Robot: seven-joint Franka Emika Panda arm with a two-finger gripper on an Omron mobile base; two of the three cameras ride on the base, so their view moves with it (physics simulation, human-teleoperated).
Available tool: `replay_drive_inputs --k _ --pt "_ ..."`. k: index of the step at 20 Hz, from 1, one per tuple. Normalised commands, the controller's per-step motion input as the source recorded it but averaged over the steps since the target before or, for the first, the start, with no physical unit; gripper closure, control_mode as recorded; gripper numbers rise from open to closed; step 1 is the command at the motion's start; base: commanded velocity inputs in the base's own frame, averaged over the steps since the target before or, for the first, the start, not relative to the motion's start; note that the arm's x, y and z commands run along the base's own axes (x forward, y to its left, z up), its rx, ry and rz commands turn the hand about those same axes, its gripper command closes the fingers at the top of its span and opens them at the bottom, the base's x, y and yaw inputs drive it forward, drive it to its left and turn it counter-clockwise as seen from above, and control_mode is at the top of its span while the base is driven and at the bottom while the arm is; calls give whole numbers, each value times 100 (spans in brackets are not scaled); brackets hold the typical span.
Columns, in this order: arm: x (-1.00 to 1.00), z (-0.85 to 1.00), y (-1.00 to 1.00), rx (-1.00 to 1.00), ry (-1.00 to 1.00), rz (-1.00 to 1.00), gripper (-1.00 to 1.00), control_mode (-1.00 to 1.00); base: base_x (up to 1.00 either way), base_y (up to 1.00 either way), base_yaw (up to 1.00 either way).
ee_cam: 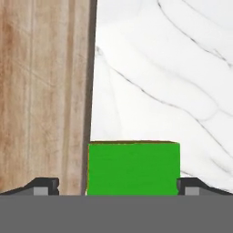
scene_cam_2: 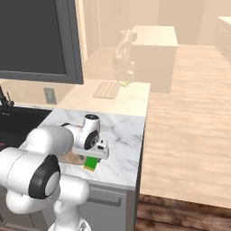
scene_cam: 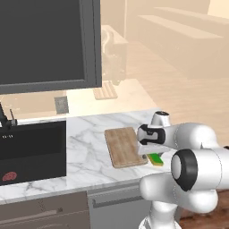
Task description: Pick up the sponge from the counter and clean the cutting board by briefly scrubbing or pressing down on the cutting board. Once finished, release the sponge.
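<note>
The tool (ee_cam: 116,190) hangs low over the sponge (ee_cam: 133,167), its two dark fingertips (ee_cam: 44,186) spread apart, one on each side of the green block; the right tip sits just at the sponge's edge, the left one over the cutting board (ee_cam: 43,91), with no grip closed. The sponge lies on the marble table (ee_cam: 168,68), right against the board's long edge. From the base cameras, the sponge (scene_cam: 156,159) sits at the board's (scene_cam: 124,146) near right corner, close to the table's (scene_cam: 85,152) front edge.

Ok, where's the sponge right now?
The sponge lies on the marble counter beside the cutting board's edge, between the open gripper's fingertips in the hand view.
</note>
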Motion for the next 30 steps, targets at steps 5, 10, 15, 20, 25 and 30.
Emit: replay_drive_inputs --k 5,10,15,20,25,30 --pt "-21 0 0 0 0 0 -100 -100 0 0 0" --pt "-19 0 0 0 0 0 -100 -100 0 0 0" --pt "-13 0 0 0 0 0 -100 -100 0 0 0" --pt "-2 0 -3 0 0 0 -100 -100 0 0 0" --pt "0 -3 -6 0 1 0 -100 -100 0 0 0" --pt "0 -6 -4 0 8 0 -100 -100 0 0 0"
